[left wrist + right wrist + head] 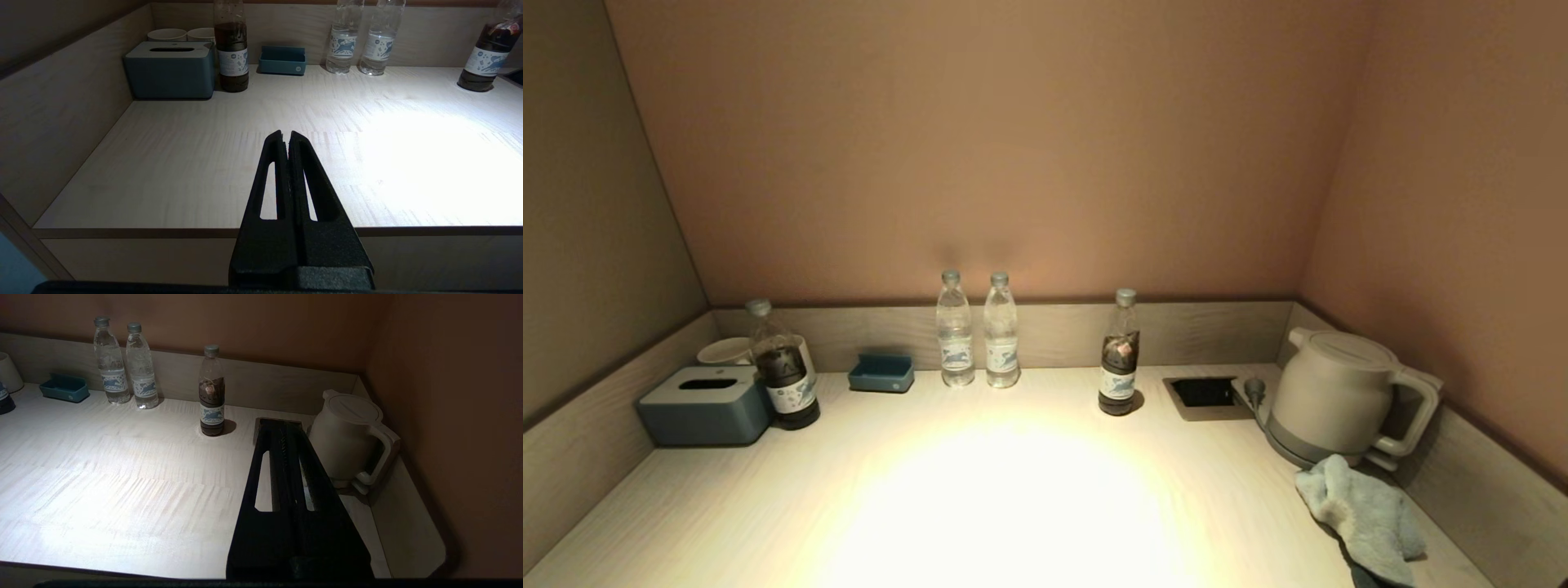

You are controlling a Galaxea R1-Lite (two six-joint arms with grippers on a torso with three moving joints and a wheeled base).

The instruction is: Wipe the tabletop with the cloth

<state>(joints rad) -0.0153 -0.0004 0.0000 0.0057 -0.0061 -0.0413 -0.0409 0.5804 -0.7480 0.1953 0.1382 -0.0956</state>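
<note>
A crumpled pale blue-grey cloth (1364,510) lies on the light wooden tabletop (1013,490) at the near right, just in front of the kettle. A dark shape (1368,578) shows just below it at the picture's edge. My right gripper (282,425) is shut and empty, over the right part of the table and pointing toward the kettle. The cloth is hidden behind its fingers in the right wrist view. My left gripper (286,133) is shut and empty, held at the table's front left edge.
A cream kettle (1331,392) stands at the back right beside a recessed socket (1202,394). Two clear bottles (976,331) and two dark bottles (1119,355) (783,367) stand along the back. A blue tissue box (704,404), a small blue tray (882,372) and cups (727,351) are at the back left. Low walls border the table.
</note>
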